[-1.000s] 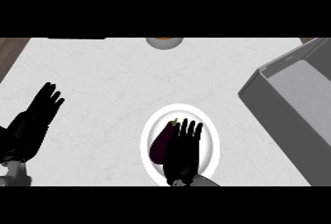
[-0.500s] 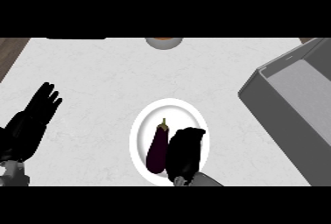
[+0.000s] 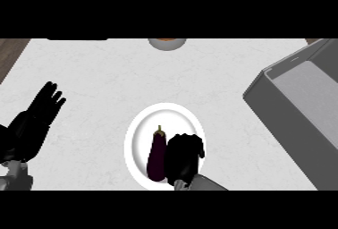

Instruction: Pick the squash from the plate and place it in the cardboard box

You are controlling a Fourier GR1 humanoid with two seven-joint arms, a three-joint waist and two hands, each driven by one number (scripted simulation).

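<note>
A dark purple, elongated vegetable with a small stem (image 3: pixel 156 154), which looks like an eggplant, lies lengthwise on the white plate (image 3: pixel 142 129) at the lower middle of the counter. My right hand (image 3: pixel 183 156) is over the plate's right half, right up against the vegetable's right side. Its fingers are curled, and no finger or thumb shows round the vegetable, whose whole length is in view. My left hand (image 3: pixel 36 120) rests open at the left edge, fingers up. The grey open box (image 3: pixel 290 112) stands at the right.
A small round bowl (image 3: pixel 166 42) sits at the counter's far edge, top middle. A brown strip (image 3: pixel 12 51) borders the counter at the top left. White counter lies between the plate and the box.
My right hand's fingers, straight over the vegetable a second ago, have curled. The plate and the vegetable have slid slightly left, while the hand stayed about where it was, so the vegetable now shows whole. The left hand barely moved.
</note>
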